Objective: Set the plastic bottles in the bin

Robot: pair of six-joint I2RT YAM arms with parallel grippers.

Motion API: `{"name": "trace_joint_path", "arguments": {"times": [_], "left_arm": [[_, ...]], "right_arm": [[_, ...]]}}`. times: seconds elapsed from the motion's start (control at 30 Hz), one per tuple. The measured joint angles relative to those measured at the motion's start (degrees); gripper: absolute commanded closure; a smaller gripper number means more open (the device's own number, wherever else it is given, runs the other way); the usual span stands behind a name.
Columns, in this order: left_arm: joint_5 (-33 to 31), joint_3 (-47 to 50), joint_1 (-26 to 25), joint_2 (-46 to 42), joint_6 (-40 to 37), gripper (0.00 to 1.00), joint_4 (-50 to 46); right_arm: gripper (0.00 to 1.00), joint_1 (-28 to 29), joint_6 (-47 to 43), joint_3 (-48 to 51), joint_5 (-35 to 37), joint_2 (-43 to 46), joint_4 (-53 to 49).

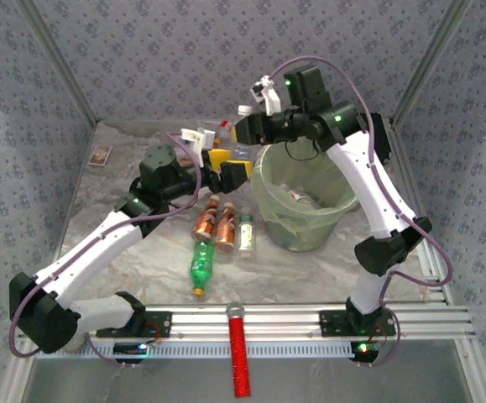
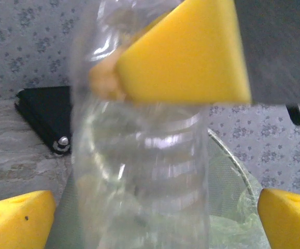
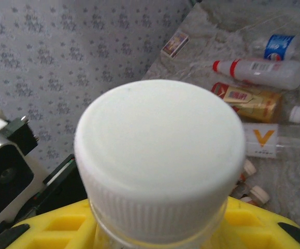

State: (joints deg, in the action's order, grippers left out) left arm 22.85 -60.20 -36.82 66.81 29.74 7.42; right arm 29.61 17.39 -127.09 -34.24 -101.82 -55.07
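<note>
white-capped bottle (image 3: 160, 155) clamped in right fingers (image 2: 181, 57); left fingers (image 2: 15, 218) spread around it by bin (image 1: 310, 227)

The left arm (image 1: 100, 249) and right arm (image 1: 370, 180) are white with black joints (image 1: 391, 248), purple cables (image 1: 310, 63), green lights (image 1: 337, 118).

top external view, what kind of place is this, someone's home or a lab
Most likely a robot test booth, not a home: two arms bolted to an aluminium rail, patterned walls boxing in the table, and bottles laid beside a bin.

Four bottles (image 1: 224, 231) lie just left of the bin (image 1: 310, 228), stick (image 1: 239, 357) before them.
</note>
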Motion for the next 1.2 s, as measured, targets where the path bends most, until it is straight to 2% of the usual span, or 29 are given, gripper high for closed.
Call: {"name": "trace_joint_path", "arguments": {"times": [0.23, 0.37, 0.53, 0.83, 1.2], "left_arm": [[-9.5, 3.8, 1.0, -8.0, 0.6, 0.0, -11.6], [-13.2, 8.1, 3.4, -8.5, 3.0, 0.01, -17.7], [-17.2, 10.6, 3.7, -6.3, 3.8, 0.01, -28.1], [-17.3, 15.4, 1.6, -5.1, 3.8, 0.05, -35.5], [-15.2, 17.0, -1.6, -5.1, 3.8, 0.05, -39.5]], "right_arm": [[0.61, -5.4, -0.5, -0.8, 3.6, 4.8, -2.2], [0.62, -9.0, -2.1, -0.7, 6.4, 8.9, -5.7], [0.63, -13.5, -5.1, 2.6, 11.1, 14.4, -10.5], [0.64, -14.1, -8.7, 13.3, 16.5, 15.5, -16.8], [0.64, -11.5, -9.9, 26.6, 16.9, 14.0, -15.4]]}}
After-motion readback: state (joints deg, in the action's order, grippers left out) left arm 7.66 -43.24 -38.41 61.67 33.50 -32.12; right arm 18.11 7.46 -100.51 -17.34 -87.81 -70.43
